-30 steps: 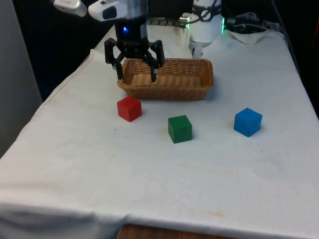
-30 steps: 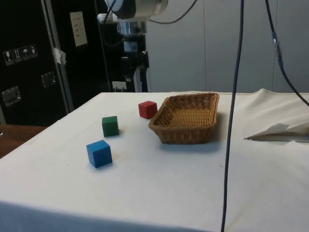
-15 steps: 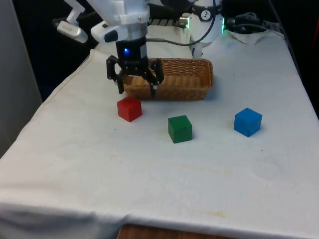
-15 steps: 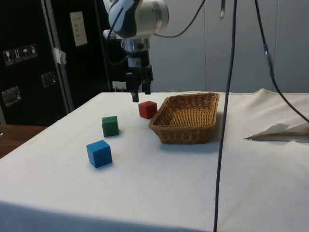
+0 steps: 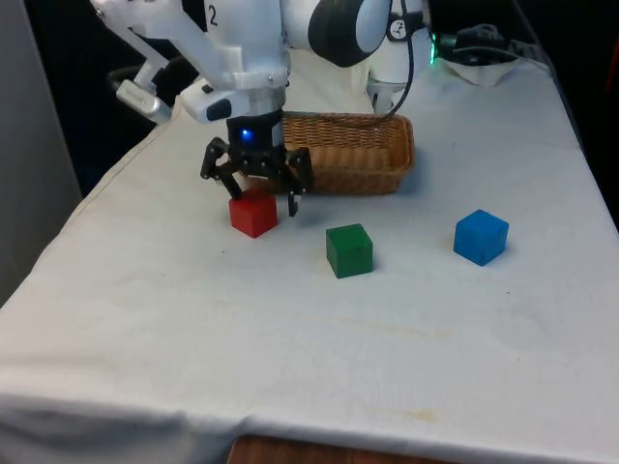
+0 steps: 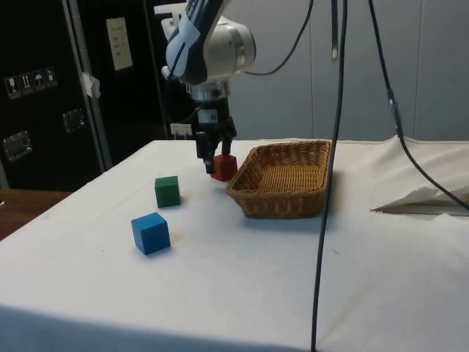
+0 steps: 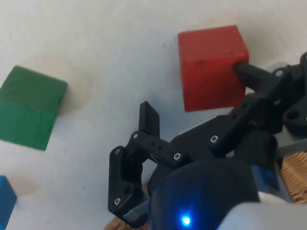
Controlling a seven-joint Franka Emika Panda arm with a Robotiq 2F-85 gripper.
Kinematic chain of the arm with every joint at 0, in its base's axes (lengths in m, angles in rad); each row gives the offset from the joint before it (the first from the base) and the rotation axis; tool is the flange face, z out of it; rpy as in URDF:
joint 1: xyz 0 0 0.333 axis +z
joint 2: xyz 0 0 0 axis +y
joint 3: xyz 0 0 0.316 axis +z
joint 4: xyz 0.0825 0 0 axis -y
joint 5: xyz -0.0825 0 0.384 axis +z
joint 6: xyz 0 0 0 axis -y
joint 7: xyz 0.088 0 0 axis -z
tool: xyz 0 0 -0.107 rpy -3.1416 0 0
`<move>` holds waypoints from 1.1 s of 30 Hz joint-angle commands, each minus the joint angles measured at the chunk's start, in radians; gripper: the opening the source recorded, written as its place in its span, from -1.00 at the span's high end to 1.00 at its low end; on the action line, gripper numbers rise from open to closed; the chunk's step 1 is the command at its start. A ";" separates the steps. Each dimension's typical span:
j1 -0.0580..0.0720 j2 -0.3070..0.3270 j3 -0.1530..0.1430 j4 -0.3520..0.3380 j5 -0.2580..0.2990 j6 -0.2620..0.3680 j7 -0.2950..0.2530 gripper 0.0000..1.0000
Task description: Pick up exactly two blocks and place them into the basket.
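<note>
1. First pick in hand: the gripper [image 5: 255, 184] hangs low at the red block [image 5: 253, 212], jaws spread, nothing held.
2. That block sits on the bench just beside the wicker basket [image 5: 392, 159].
3. Next: straddle it squarely, clench, lift.

A cloth-covered table, seen among dark cabinets and a pale wall

The table [image 5: 290, 338] is draped in a creased white cloth; dark cabinets [image 6: 44, 88] bearing labels are seen beside it, and grey wall panels [image 6: 293, 66] behind

Woven wicker basket [image 5: 368, 155], matt painted blocks [image 5: 253, 212], slightly creased white cloth [image 5: 290, 329].
</note>
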 commanded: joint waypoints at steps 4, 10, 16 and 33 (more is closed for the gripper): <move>-0.014 0.031 0.008 0.027 0.030 0.011 -0.023 -1.00; -0.015 0.054 -0.003 0.046 0.045 0.008 -0.034 -1.00; -0.005 0.048 -0.021 0.044 0.036 0.002 -0.028 -1.00; 0.016 -0.054 -0.039 -0.065 -0.013 0.036 -0.043 -1.00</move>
